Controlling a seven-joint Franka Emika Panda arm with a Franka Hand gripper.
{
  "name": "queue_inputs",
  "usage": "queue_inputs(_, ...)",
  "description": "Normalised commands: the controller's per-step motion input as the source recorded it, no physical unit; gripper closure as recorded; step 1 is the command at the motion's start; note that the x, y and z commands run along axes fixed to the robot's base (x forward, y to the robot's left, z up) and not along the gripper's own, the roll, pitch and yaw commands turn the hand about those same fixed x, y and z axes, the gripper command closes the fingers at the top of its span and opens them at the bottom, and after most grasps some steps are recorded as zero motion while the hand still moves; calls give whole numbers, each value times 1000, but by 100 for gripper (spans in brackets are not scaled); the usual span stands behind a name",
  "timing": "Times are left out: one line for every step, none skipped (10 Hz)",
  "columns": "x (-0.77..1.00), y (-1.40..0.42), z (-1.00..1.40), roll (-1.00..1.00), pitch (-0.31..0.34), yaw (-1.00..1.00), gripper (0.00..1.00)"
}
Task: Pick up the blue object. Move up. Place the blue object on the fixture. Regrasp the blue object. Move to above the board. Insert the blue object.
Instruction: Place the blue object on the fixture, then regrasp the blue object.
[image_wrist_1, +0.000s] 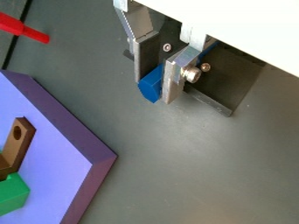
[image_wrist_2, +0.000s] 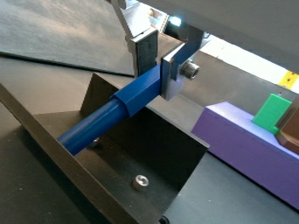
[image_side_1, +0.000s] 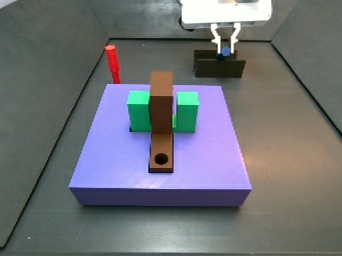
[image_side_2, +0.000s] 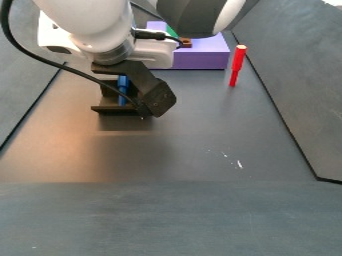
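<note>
My gripper (image_wrist_2: 158, 77) is shut on the six-sided end of the blue object (image_wrist_2: 111, 109), a slim blue peg. The peg slants down across the dark fixture (image_wrist_2: 128, 162), its round end low against the fixture's wall. In a wrist view the peg's end (image_wrist_1: 149, 87) shows between the silver fingers (image_wrist_1: 173, 83), in front of the fixture (image_wrist_1: 233, 83). In a side view the gripper (image_side_1: 225, 48) stands over the fixture (image_side_1: 221, 66) at the back right, behind the board (image_side_1: 201, 160). In a side view the arm hides most of the peg (image_side_2: 124, 88).
The lavender board carries a green block (image_side_1: 138, 112) and a brown strip (image_side_1: 162, 120) with a round hole near its front end. A red peg (image_side_1: 114, 63) stands upright left of the board's back edge. Dark walls border the floor.
</note>
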Motion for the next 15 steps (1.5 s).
queue_inputs(20, 0, -100, 246, 0, 0, 100)
queue_inputs(54, -17, -109, 349, 0, 0, 100)
queue_inputs(46, 0, -66, 234, 54, 0, 100)
queue_inputs(0, 0, 0, 0, 0, 0, 100)
queue_inputs(0, 0, 0, 0, 0, 0, 0)
queue_inputs(83, -86, 514, 671, 0, 0, 0)
queue_inputs(26, -17, 471, 586, -86, 0, 0)
queue_inputs(40, 0, 500, 517, -203, 0, 0)
queue_inputs(14, -86, 446, 946, -251, 0, 0)
queue_inputs(49, 0, 120, 1000, -309, 106, 0)
queue_inputs(60, 0, 77, 1000, -226, 177, 0)
queue_inputs(0, 0, 29, 1000, -131, 183, 0)
queue_inputs(0, 0, 17, 1000, -83, 197, 0)
queue_inputs(0, 0, 0, 1000, -11, 214, 0)
queue_inputs(0, 0, 0, 1000, 0, 249, 0)
